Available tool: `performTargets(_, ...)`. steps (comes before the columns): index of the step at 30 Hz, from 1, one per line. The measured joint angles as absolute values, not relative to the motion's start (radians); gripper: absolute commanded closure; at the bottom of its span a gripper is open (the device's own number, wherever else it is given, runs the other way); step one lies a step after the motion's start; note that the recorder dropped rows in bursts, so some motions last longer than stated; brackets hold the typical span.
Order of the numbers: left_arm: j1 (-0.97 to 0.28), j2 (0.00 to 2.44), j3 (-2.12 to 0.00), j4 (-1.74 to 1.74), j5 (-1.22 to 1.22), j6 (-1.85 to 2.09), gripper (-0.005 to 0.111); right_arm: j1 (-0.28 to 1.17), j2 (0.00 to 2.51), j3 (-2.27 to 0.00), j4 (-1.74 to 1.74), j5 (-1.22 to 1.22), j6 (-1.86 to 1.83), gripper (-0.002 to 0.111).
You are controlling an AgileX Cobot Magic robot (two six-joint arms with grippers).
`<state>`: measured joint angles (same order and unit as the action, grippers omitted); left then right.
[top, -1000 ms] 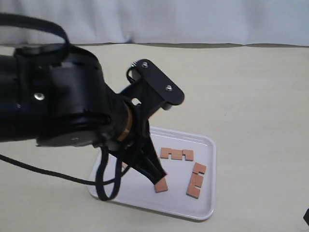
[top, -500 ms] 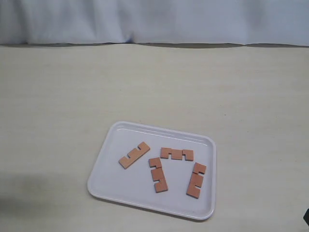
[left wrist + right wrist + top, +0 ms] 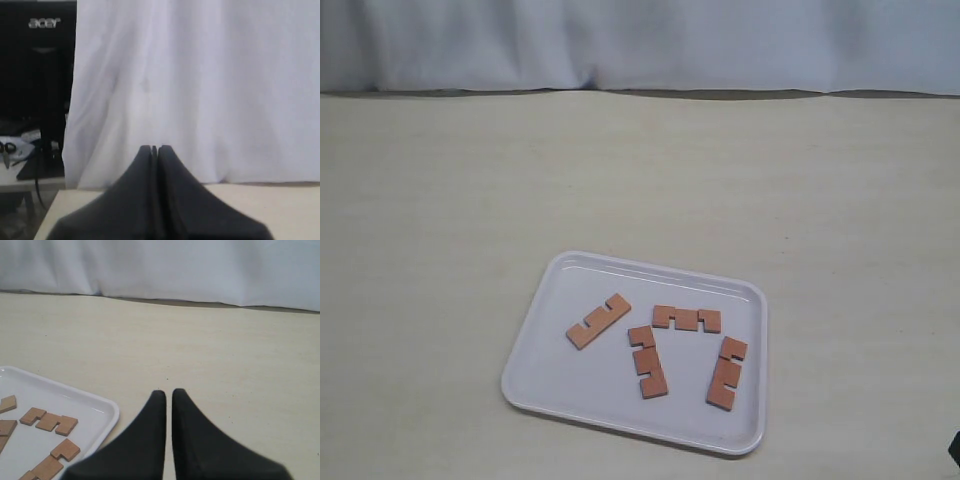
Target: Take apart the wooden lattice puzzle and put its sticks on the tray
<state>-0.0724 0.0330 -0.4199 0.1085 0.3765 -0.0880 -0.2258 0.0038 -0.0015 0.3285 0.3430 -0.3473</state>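
Observation:
The white tray [image 3: 545,385] lies on the table near the front of the exterior view. Several reddish-brown notched sticks rest flat and apart on it: one at the left [image 3: 597,321], one in the middle [image 3: 647,362], one at the back [image 3: 686,319], one at the right [image 3: 725,373]. No assembled lattice puzzle shows. Neither arm reaches over the tray in the exterior view. My left gripper [image 3: 154,148] is shut and empty, facing the curtain. My right gripper [image 3: 166,391] is shut and empty, held well above the table, pointing nearly level toward the curtain.
A white curtain [image 3: 640,45] hangs along the table's far edge. In the left wrist view a black Acer monitor [image 3: 37,75] stands beyond the table's end. A small dark part [image 3: 955,450] shows at the exterior view's bottom right corner.
A second ago the left arm hung over the tray with its fingertips at the middle stick. It has since left the exterior view, uncovering the left stick. Only the left arm moved in the last half second.

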Motion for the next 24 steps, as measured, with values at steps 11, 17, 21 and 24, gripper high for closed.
performTargets(11,-0.109,0.006,-0.42,-0.055,0.372,-0.075,0.107,-0.226,0.004,-0.002,0.328,0.345,-0.347,0.104)
performTargets(17,-0.109,0.003,-0.334,-0.173,0.365,-0.079,0.107,-0.226,0.004,-0.002,0.328,0.345,-0.347,0.104)
performTargets(21,-0.109,0.003,-0.218,-0.213,0.291,-0.085,0.107,-0.226,0.004,-0.002,0.328,0.345,-0.347,0.104)
performTargets(24,-0.109,0.003,-0.145,-0.232,0.223,-0.085,0.107,-0.226,0.004,-0.002,0.328,0.345,-0.347,0.104)
